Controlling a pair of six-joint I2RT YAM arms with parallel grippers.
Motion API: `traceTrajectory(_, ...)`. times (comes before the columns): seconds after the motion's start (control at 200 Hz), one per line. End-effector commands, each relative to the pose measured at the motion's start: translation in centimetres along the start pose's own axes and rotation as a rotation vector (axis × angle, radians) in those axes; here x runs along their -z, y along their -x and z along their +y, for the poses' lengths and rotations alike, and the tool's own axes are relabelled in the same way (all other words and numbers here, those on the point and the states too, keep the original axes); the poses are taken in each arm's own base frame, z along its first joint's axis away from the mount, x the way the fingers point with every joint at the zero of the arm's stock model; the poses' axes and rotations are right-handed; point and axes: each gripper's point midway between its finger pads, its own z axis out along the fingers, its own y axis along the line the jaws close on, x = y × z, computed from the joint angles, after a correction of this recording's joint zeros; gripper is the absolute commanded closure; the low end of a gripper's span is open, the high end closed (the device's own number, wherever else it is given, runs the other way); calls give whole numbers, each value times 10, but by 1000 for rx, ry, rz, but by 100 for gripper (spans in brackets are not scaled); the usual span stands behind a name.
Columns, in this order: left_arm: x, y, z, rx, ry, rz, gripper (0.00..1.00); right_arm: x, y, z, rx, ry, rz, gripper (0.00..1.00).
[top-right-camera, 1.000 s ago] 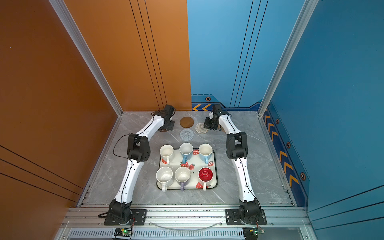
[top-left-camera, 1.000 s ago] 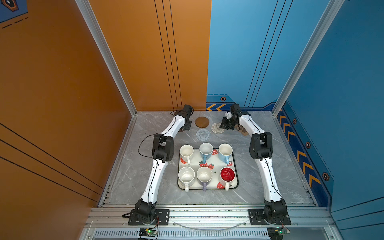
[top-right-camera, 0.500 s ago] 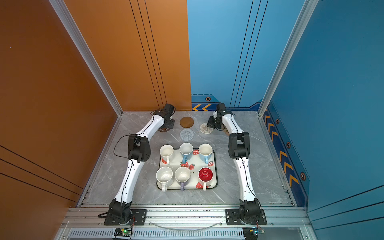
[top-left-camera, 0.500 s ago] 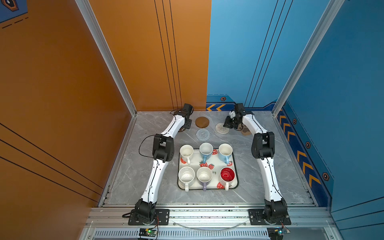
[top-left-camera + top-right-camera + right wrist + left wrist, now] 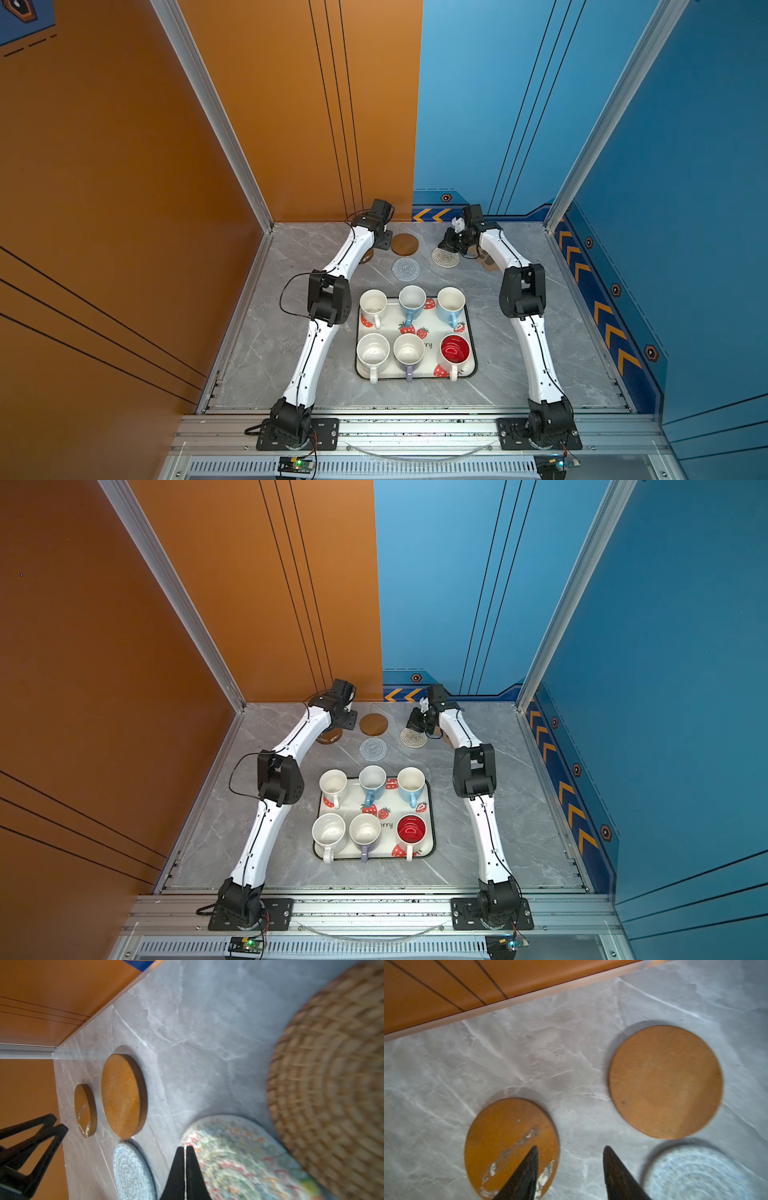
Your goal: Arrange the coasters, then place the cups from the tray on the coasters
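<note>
Several coasters lie at the back of the table. My left gripper (image 5: 571,1148) is open: one finger hangs over a worn brown disc (image 5: 512,1142), the other over bare table. A clean brown disc (image 5: 404,244) and a grey spiral (image 5: 406,269) lie beside it. My right gripper (image 5: 185,1147) is shut, holding nothing, with its tips at the edge of the cream spiral (image 5: 445,257). The rattan round (image 5: 332,1084) and the paw-print coaster (image 5: 486,261) lie next to it. Several cups, among them a red-inside one (image 5: 455,349), stand on the tray (image 5: 473,332).
The orange back wall (image 5: 446,991) runs close behind the brown discs. The right arm's elbow (image 5: 521,291) and the left arm's elbow (image 5: 328,297) stand at either side of the tray. Bare marble table (image 5: 561,332) lies right of the tray.
The right gripper has shifted to the right, and the cream spiral has slid a little to the right with it. The left arm has moved a little towards the back wall and to the right.
</note>
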Motion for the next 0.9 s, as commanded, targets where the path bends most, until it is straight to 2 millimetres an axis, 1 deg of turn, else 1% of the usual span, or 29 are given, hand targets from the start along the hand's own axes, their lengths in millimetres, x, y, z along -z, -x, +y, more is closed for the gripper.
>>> traceTrajectory(0.0, 26, 6, -45, 13, -186, -5, 56, 28, 16, 66, 60, 130, -66, 100)
traceTrajectory(0.105, 23, -7, -72, -15, -277, 34, 64, 26, 14, 73, 62, 146, -62, 100)
traceTrajectory(0.145, 23, -13, -80, -27, -312, 50, 68, 26, 14, 72, 61, 145, -62, 100)
traceTrajectory(0.245, 20, -31, -97, -49, -376, 104, 78, 27, 14, 72, 57, 147, -61, 100)
traceTrajectory(0.285, 18, -40, -100, -54, -391, 131, 84, 28, 14, 72, 56, 149, -60, 100)
traceTrajectory(0.346, 14, -53, -102, -56, -400, 168, 90, 30, 15, 70, 51, 150, -59, 100)
traceTrajectory(0.406, 10, -64, -103, -58, -403, 200, 93, 32, 15, 68, 47, 147, -59, 100)
traceTrajectory(0.516, 5, -75, -101, -66, -392, 231, 94, 35, 14, 65, 46, 139, -57, 100)
traceTrajectory(0.611, 0, -84, -92, -74, -345, 258, 95, 38, 13, 65, 47, 137, -56, 100)
traceTrajectory(0.781, -11, -99, -65, -91, -225, 313, 97, 40, 12, 66, 48, 136, -52, 100)
traceTrajectory(0.896, -18, -100, -45, -62, -178, 321, 97, 38, 9, 67, 49, 140, -46, 100)
